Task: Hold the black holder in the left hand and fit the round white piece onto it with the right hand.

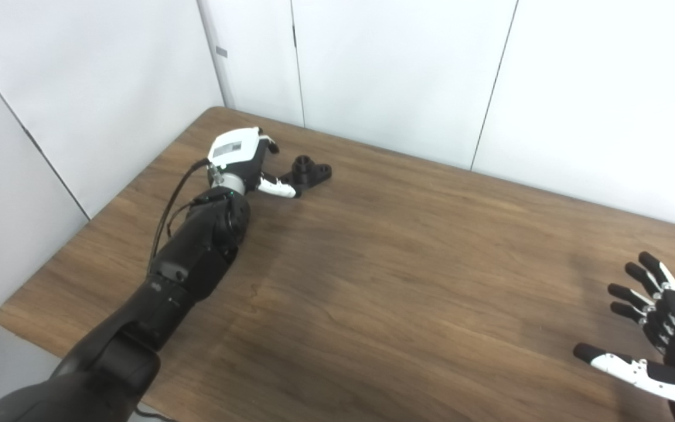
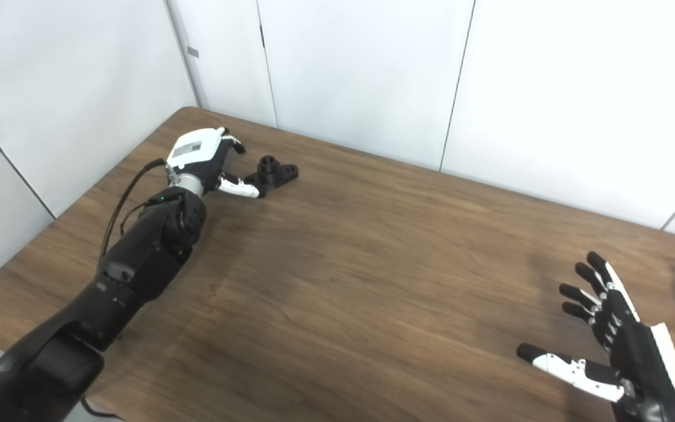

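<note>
Black holder (image 1: 309,171) just right of the left robot hand (image 1: 242,157), thumb touching, not clamped; right robot hand (image 2: 619,340) spread, far off.

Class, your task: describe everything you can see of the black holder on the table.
The black holder is a small, matte black part, plastic by its look. A short upright cylinder with a hollow top rises from a flat base whose rounded lobes show holes. It rests flat on the wooden table, near the far left corner. The left hand reaches it from the left, its white thumb tip at the base; whether it touches cannot be told. Nothing sits on the holder.
</note>
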`<state>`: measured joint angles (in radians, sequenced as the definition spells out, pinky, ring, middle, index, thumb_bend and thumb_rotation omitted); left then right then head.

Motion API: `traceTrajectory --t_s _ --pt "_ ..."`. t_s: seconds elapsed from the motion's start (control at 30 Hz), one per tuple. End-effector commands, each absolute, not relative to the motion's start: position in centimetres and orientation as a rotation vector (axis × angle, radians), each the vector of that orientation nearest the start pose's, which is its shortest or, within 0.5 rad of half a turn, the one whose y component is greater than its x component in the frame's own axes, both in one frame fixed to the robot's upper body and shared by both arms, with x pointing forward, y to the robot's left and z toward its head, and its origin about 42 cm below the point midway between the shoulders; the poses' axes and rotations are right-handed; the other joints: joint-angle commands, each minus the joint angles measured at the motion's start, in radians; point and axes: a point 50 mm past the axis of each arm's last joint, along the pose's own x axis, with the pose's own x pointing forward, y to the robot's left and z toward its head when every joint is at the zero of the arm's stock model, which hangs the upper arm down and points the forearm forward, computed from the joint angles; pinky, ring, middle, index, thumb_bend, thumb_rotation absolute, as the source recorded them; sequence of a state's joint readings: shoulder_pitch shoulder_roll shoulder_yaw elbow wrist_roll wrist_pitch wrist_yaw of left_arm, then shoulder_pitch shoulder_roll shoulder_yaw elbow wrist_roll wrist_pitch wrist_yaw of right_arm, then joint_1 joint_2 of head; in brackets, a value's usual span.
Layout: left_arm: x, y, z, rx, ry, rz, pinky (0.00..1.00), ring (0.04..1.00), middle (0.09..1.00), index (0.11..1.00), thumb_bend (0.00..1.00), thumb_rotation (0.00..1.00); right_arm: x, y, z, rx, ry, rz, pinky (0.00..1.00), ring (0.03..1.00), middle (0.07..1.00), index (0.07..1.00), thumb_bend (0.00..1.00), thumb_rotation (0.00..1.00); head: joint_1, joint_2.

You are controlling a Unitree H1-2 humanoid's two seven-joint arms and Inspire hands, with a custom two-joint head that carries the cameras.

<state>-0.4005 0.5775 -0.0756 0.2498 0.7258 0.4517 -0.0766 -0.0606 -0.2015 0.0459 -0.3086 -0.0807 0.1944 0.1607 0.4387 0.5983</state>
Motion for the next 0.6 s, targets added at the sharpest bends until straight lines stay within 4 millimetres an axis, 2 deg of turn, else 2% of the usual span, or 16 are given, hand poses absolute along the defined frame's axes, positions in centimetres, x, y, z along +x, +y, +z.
traceTrajectory --t_s 0.0,0.23,0.33,0.43,0.57 --pt "40.6 41.5 22.0 1.216 0.24 0.351 0.94 1.0 0.972 0.768 0.89 0.34 29.2 -24.1 20.1 -0.297 -0.226 0.208 0.78 0.824 0.922 0.96 0.72 0.0 -0.005 0.003" --pt "40.7 41.5 20.9 1.083 0.233 0.327 0.84 0.987 0.951 0.735 0.85 0.25 29.1 -24.0 20.3 -0.303 -0.227 0.204 0.77 0.813 0.914 0.954 0.72 0.0 -0.008 0.007" --pt "40.8 41.6 20.4 1.056 0.236 0.316 0.84 0.984 0.946 0.719 0.83 0.24 29.1 -24.0 20.3 -0.303 -0.229 0.202 0.77 0.814 0.915 0.953 0.72 0.0 -0.008 0.007" --pt "40.7 41.7 20.0 1.02 0.248 0.304 0.88 0.993 0.95 0.709 0.81 0.21 29.1 -24.1 20.3 -0.306 -0.233 0.2 0.76 0.812 0.915 0.951 0.72 0.0 -0.008 0.01" --pt "40.6 42.0 19.3 1.052 0.266 0.296 0.85 0.983 0.948 0.706 0.8 0.2 29.1 -24.0 20.4 -0.318 -0.235 0.201 0.76 0.805 0.912 0.948 0.72 0.0 -0.009 0.012"
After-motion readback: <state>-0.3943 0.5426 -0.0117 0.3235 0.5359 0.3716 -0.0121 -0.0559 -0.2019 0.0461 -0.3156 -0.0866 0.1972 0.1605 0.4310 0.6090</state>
